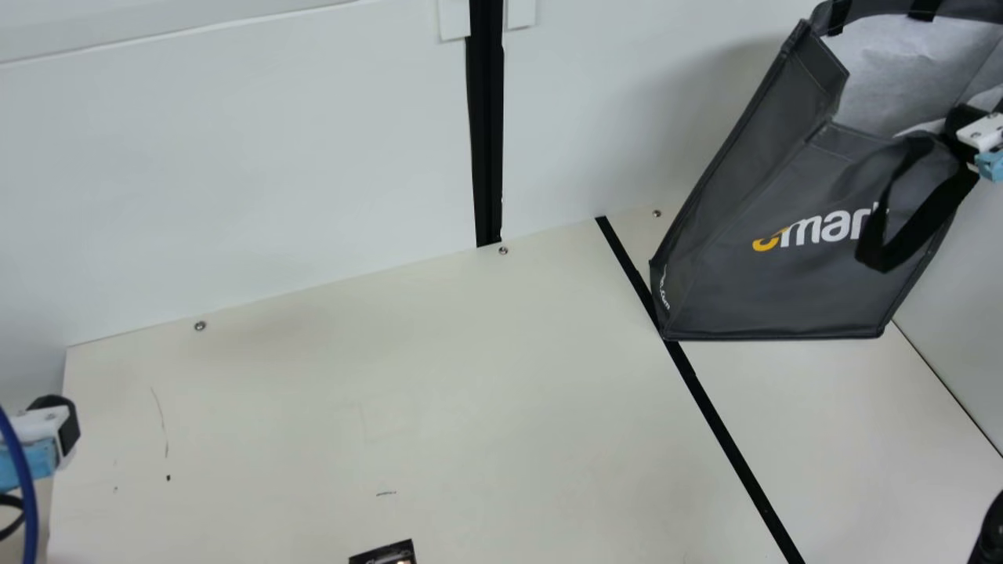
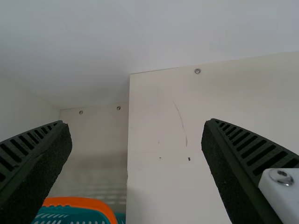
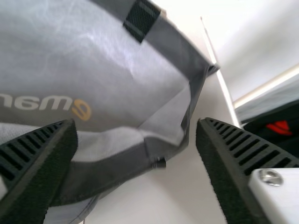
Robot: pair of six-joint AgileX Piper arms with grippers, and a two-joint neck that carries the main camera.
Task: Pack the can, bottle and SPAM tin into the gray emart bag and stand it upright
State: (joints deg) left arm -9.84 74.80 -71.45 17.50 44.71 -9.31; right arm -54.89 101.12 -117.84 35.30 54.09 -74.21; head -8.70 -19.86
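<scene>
Edging left wrist view: orange-rimmed basket (image 2: 77, 201)

Main view looks down from above; closer, left wrist shares its table (image 1: 392, 392), right its bag (image 1: 776, 286).

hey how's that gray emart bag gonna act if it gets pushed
The bag would probably give rather than stay rigid, since its rim bends. Its drooping handle likely flops about. Being tall with creased sides, it may tip before collapsing.
</scene>
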